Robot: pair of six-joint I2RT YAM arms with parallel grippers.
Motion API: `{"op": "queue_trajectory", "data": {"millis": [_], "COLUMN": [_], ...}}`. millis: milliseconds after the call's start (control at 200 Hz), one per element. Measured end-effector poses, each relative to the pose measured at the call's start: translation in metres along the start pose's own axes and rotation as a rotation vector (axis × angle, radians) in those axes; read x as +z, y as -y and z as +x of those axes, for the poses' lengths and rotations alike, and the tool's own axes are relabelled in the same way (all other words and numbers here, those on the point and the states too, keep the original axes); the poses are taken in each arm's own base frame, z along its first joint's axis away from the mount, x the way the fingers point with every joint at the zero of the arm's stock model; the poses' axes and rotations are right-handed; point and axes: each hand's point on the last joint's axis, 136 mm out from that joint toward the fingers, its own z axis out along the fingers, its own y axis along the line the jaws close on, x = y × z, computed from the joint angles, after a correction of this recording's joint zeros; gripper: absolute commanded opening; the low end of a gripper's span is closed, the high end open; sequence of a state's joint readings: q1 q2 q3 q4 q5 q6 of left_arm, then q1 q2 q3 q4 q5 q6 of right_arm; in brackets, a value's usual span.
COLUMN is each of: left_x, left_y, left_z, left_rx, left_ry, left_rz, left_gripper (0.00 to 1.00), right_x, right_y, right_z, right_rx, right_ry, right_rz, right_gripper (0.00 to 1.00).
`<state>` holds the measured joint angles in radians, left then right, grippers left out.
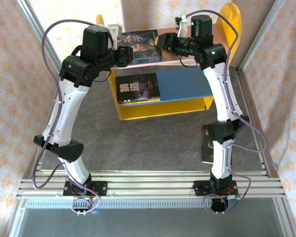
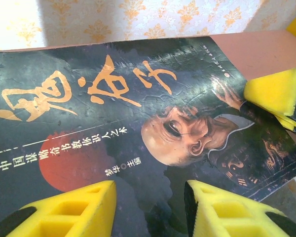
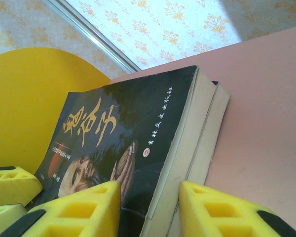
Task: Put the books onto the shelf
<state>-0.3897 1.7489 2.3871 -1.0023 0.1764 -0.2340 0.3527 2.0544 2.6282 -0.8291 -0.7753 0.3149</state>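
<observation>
The big grey table [image 1: 153,143] holds the shelf [image 1: 158,109], which sits at the far side, between the two arms. Its pink board [image 1: 170,58] is farther back and its blue board [image 1: 185,84] is nearer. A round yellow side panel [image 1: 232,24] stands at the right end. A pile of books [image 1: 143,44] lies flat on the pink board, toward its left end, with its long sides running left to right along the board. The top book is dark, with big orange letters and an old man's face. In the right wrist view another book sits right under it, and just its pale page edges peek out. From above it is hard to tell how many books are in the pile. One more dark book [image 1: 137,88] lies flat on the left end of the blue board, also long from left to right. Another dark book [image 1: 206,145] lies on the table beside the right arm, long side pointing away from the arms, and the arm hides part of it. The left gripper [image 2: 149,197] is over the left part of the top cover, jaws apart and holding nothing. The right gripper [image 3: 150,202] is at the pile's right end, jaws also apart, with the book edge showing between them.
</observation>
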Motion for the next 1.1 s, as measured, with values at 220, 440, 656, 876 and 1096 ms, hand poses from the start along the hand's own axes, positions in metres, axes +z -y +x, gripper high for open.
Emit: {"op": "queue_trajectory", "data": {"millis": [220, 440, 656, 876, 1096], "left_x": [0.0000, 0.0000, 0.0000, 0.0000, 0.0000], "left_y": [-0.0008, -0.0056, -0.0056, -0.0056, -0.0056], "left_z": [-0.0003, -0.0017, -0.0017, -0.0017, -0.0017], "left_rx": [-0.001, -0.005, -0.005, -0.001, 0.002], "left_ry": [0.001, 0.004, 0.004, 0.004, 0.004], "left_rz": [-0.002, -0.012, -0.012, -0.012, -0.012], "left_gripper": [0.43, 0.43, 0.43, 0.43, 0.43], "right_x": [0.0004, 0.0004, 0.0009, 0.0007, 0.0007], "right_y": [-0.0001, -0.0008, -0.0029, -0.0036, -0.0043], "right_z": [0.0002, 0.0003, 0.0001, -0.0005, -0.0003], "right_rx": [0.003, 0.002, -0.015, -0.031, -0.023], "right_ry": [-0.001, -0.001, 0.004, 0.008, 0.006], "right_rz": [-0.002, -0.003, 0.001, 0.004, -0.001], "right_gripper": [0.35, 0.39, 0.44, 0.46, 0.43]}}
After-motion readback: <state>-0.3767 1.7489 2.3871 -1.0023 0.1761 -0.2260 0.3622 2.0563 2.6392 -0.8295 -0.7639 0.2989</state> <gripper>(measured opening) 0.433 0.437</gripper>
